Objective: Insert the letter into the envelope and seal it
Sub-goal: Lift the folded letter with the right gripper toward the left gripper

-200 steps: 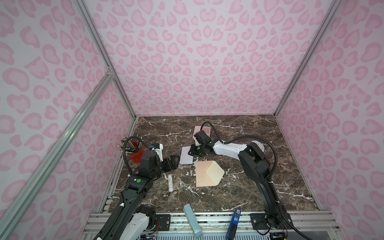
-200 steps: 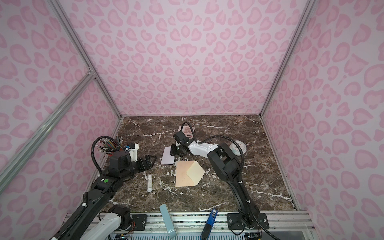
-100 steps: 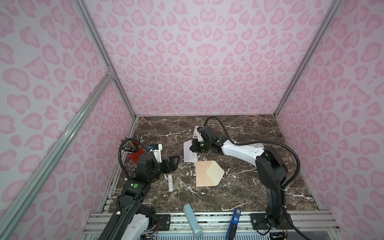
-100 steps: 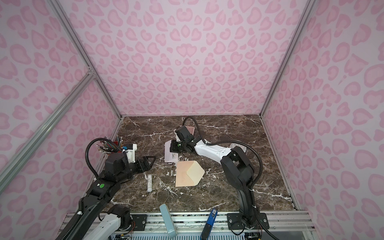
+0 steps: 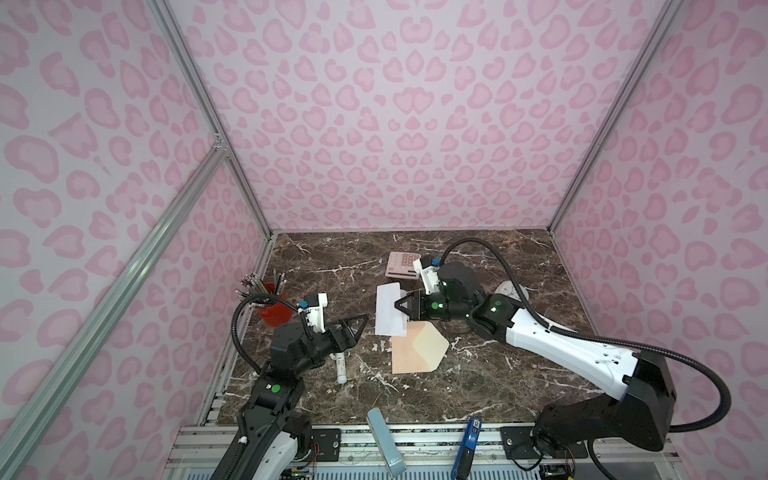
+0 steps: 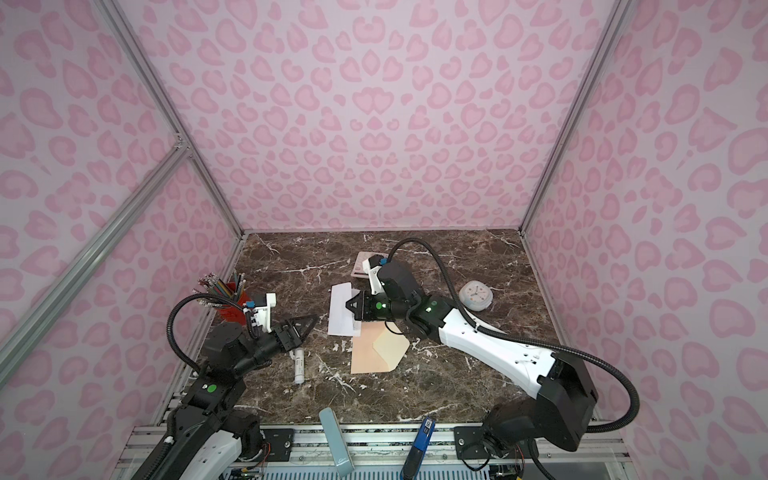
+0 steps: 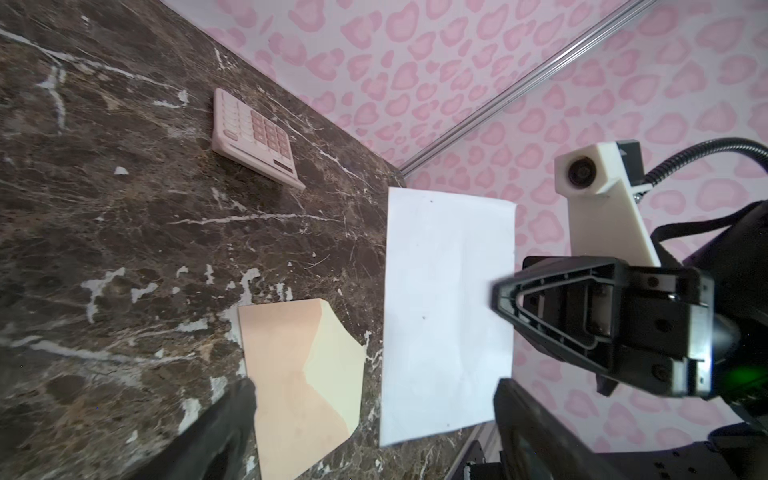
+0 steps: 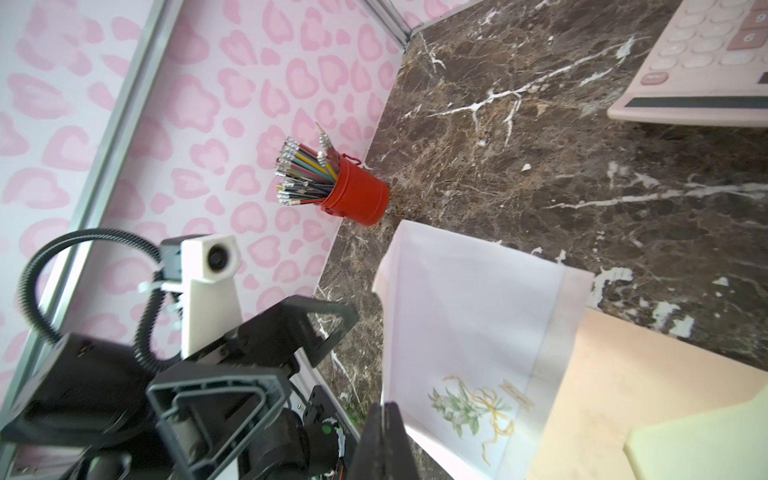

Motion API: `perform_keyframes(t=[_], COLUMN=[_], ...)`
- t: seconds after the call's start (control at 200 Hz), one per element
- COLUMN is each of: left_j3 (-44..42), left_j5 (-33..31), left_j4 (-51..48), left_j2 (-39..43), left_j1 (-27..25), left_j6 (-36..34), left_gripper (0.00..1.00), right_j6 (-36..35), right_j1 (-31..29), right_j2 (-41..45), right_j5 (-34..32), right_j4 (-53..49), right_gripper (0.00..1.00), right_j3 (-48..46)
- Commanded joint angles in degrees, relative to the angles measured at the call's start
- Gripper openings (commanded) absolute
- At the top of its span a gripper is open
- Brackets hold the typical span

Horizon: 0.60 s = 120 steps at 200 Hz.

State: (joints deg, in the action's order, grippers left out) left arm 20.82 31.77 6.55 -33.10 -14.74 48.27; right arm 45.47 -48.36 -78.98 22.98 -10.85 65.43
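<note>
Pick-up step done: the letter (image 5: 386,316) is held aloft by one edge in the tightly closed right gripper (image 5: 395,305), just behind the flat, flap-open envelope (image 5: 411,353); the left gripper (image 5: 363,322) is spread wide, empty; next, edge-to-mouth alignment is judged needed.

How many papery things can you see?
2. The white letter is held up by the right tool; the peach envelope lies flat on the table close by, flap open. None seem hidden.

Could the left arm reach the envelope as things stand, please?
Probably yes: the open left gripper hovers beside the envelope, bare table between; the right gripper holds the letter over its far corner.
</note>
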Motion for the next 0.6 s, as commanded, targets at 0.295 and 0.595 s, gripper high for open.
perform_keyframes(t=[0.295,0.595], left_j3=[1.01,1.65], left_j5=[5.19,3.39], left_j4=[22.69,24.67], left_j2=[-9.27,-14.23], left_j1=[-6.88,-11.32], left_j6=[8.5,7.5], left_gripper=[0.85,0.64], right_j6=[3.83,3.44], right_j1=[-1.21,-1.3], right_j2=[7.68,8.14], right_j5=[2.55,2.98], right_j4=[2.46,2.98], right_gripper=[0.02,0.03], right_j3=[-5.13,-6.52])
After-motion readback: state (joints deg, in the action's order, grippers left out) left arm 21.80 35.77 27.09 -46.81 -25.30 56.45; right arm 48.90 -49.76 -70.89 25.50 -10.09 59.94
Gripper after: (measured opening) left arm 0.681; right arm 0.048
